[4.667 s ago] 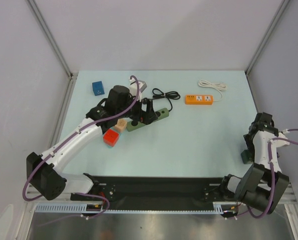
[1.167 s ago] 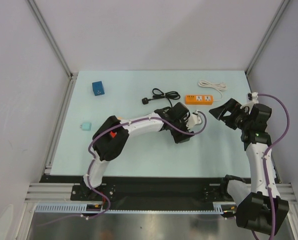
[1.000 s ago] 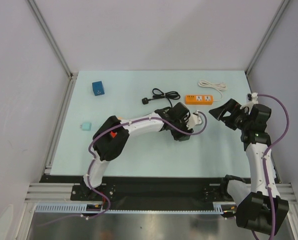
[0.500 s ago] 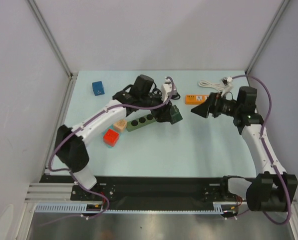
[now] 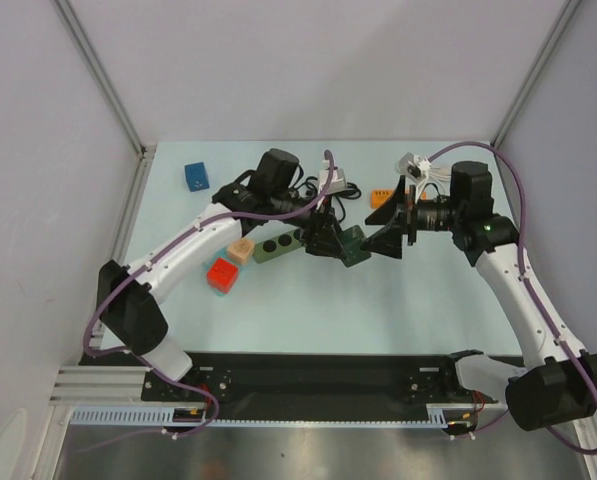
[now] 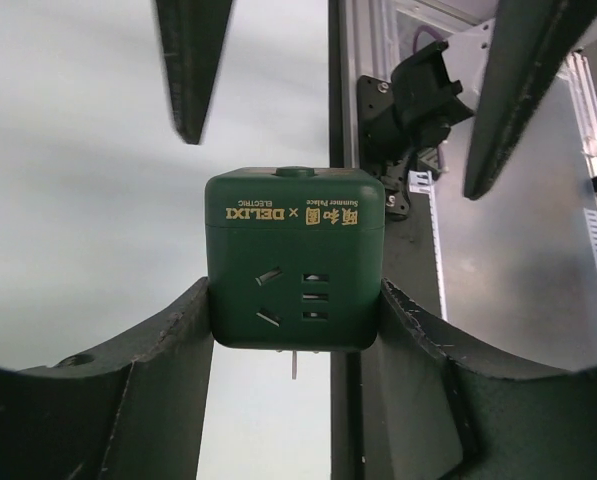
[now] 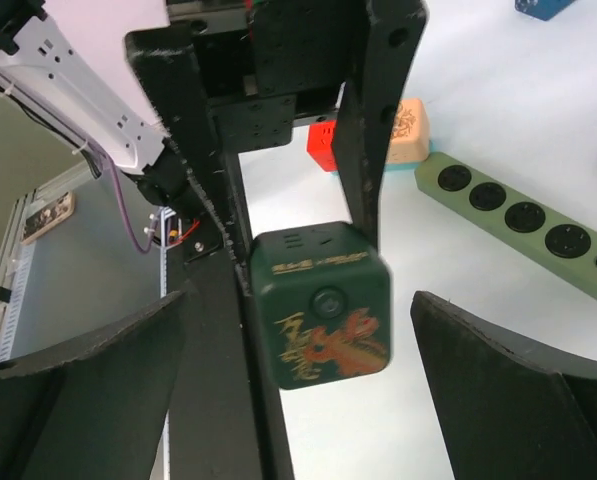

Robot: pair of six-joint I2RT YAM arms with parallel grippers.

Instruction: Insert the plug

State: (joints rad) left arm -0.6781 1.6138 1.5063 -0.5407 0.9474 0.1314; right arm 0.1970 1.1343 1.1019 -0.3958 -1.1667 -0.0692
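Note:
My left gripper [image 5: 344,246] is shut on a dark green cube plug adapter [image 5: 353,247] and holds it above the table, right of the olive green power strip [image 5: 283,240]. In the left wrist view the cube [image 6: 294,250] sits between my fingers [image 6: 178,340], and a metal prong [image 6: 294,365] shows under it. My right gripper [image 5: 388,241] is open and faces the cube from the right, just short of it. In the right wrist view the cube [image 7: 323,320] shows a gold and red dragon face, and the power strip [image 7: 518,215] lies behind it.
An orange power strip [image 5: 381,198] with a white cord [image 5: 418,165] lies at the back right, partly behind my right arm. A peach block [image 5: 241,250], a red block [image 5: 222,272] and a blue block [image 5: 196,176] lie to the left. A black cable [image 5: 350,190] lies behind the strip.
My left gripper has carried the green cube a little nearer and higher. My right gripper has moved left and up, close to the cube.

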